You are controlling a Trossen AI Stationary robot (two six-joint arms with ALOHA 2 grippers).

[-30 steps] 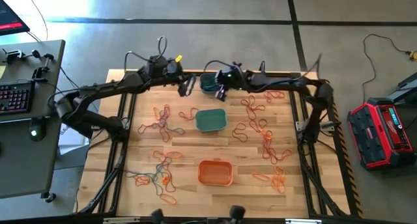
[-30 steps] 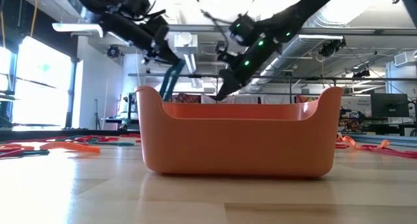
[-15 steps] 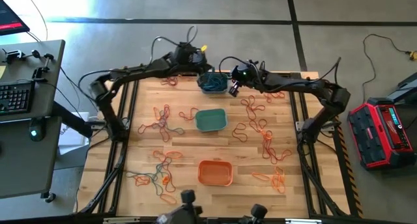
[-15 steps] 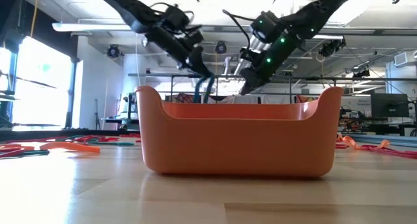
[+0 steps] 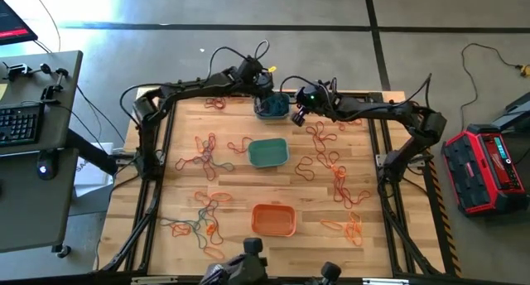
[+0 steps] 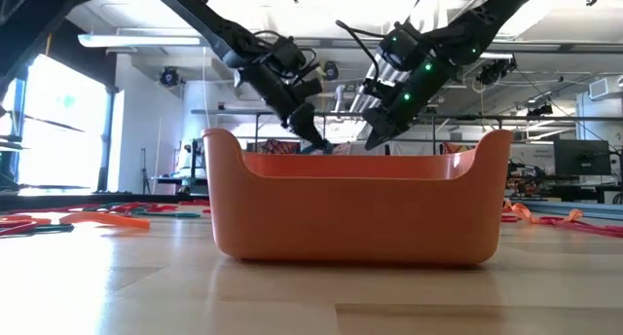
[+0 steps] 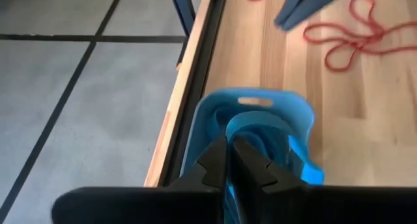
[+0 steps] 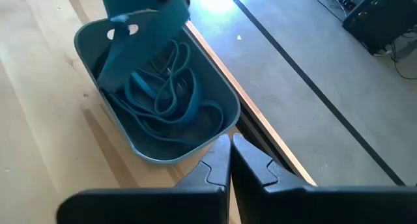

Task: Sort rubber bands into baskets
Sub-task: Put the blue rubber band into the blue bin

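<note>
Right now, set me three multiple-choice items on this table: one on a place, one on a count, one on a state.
1. Where does the grey-blue basket stand?
A. at the table's far edge
B. at the near edge
C. off the table

2. How many baskets stand on the table?
A. two
B. three
C. five

3. What lies in the grey-blue basket?
A. nothing
B. orange bands
C. blue-teal bands

Answers:
1. A: the high view shows it at the far edge, beyond the teal-green basket and the orange basket.
2. B: grey-blue, teal-green and orange.
3. C: the right wrist view shows blue-teal loops inside, with the left gripper above it and the right gripper beside it.
</note>
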